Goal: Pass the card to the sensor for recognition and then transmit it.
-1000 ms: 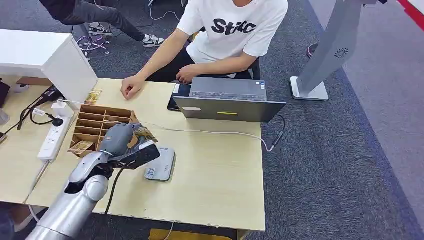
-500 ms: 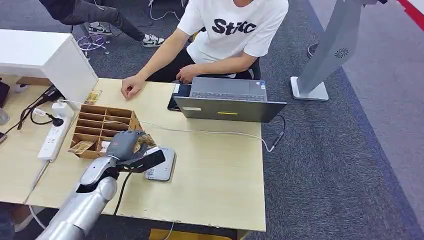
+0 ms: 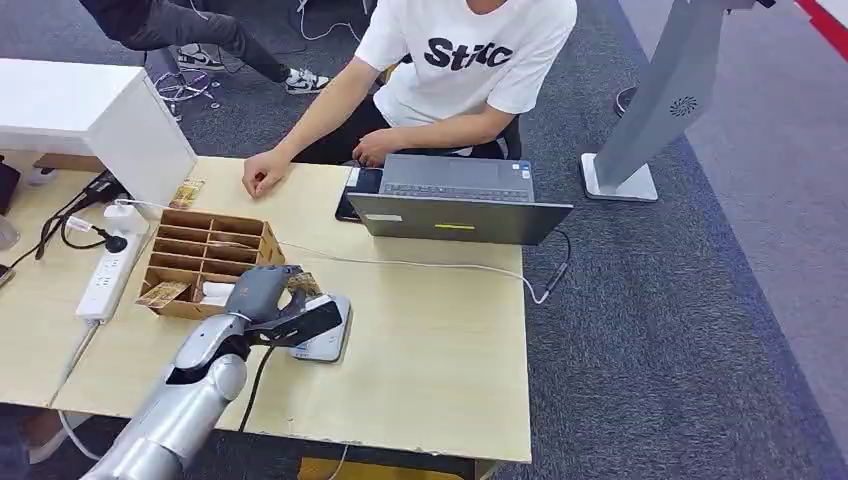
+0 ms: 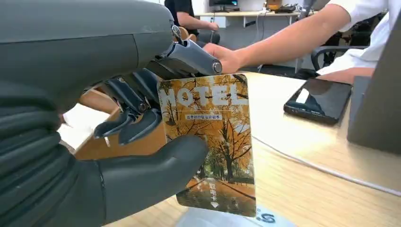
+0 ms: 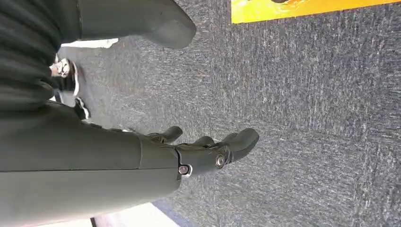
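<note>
Where carpet [image 3: 650,330] spreads, table [image 3: 430,370] stands.

Head view looks down and forward from high over the table [image 3: 430,340], taking in its far side. Left wrist view sits close behind the left hand [image 4: 118,142], low over the same table [image 4: 302,156], facing across it. Right wrist view faces carpet [image 5: 302,118], close behind the right hand [image 5: 203,151].
</note>
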